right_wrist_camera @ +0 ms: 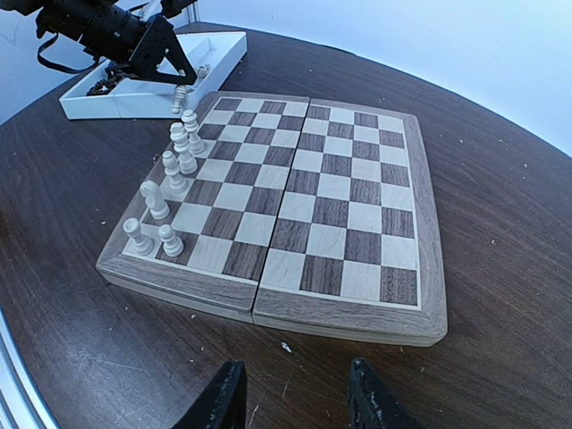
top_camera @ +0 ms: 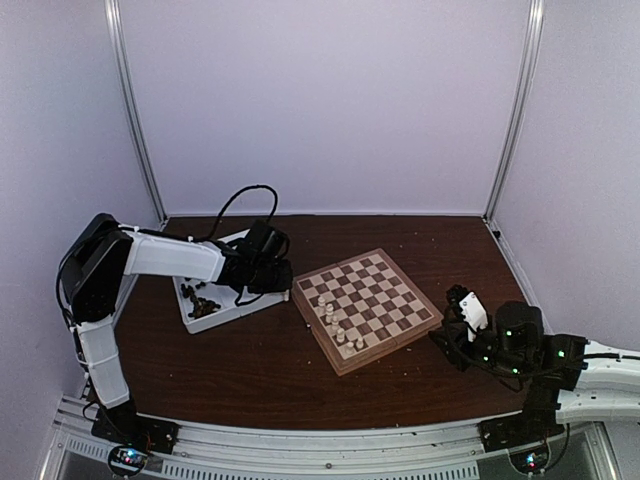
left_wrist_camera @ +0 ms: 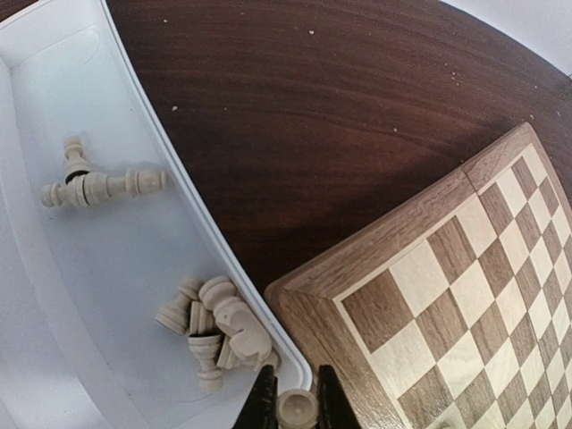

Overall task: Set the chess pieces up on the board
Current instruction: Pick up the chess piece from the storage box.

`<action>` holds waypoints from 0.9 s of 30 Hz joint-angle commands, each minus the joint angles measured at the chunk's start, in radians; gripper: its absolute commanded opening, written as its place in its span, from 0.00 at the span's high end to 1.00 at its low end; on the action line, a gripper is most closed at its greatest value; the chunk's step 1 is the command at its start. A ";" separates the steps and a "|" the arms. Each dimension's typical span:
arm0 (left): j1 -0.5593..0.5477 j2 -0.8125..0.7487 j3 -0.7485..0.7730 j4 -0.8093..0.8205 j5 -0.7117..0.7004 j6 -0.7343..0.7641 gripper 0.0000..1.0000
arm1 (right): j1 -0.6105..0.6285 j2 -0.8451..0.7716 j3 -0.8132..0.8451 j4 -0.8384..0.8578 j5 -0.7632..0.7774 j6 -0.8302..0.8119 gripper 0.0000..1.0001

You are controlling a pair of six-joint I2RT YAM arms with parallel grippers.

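The wooden chessboard lies at the table's middle; it also shows in the left wrist view and the right wrist view. Several cream pieces stand along its near-left edge. My left gripper is shut on a cream piece, held just above the tray's rim by the board's corner. From the right wrist view this gripper hangs over the board's far-left corner. My right gripper is open and empty, low over the table in front of the board's right side.
A white plastic tray sits left of the board, touching its corner. It holds loose cream pieces in one compartment and dark pieces in another. White walls enclose the table.
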 commanded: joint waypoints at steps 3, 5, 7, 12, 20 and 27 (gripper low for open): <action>-0.001 -0.002 0.000 0.033 0.002 0.010 1.00 | -0.003 -0.005 0.013 0.025 -0.007 -0.005 0.60; -0.001 -0.024 -0.005 0.039 0.007 0.013 1.00 | -0.003 -0.004 0.013 0.027 -0.007 -0.005 0.60; -0.001 -0.054 -0.008 0.036 0.000 0.017 1.00 | -0.003 -0.002 0.013 0.028 -0.007 -0.005 0.60; 0.007 -0.121 0.021 -0.020 -0.093 0.083 1.00 | -0.003 -0.001 0.015 0.026 -0.007 -0.005 0.59; 0.011 -0.170 0.067 -0.032 0.124 0.013 1.00 | -0.003 0.003 0.027 0.021 -0.032 -0.005 0.56; -0.018 -0.264 0.070 -0.011 0.328 -0.286 1.00 | -0.003 0.073 0.153 0.149 -0.165 0.039 0.55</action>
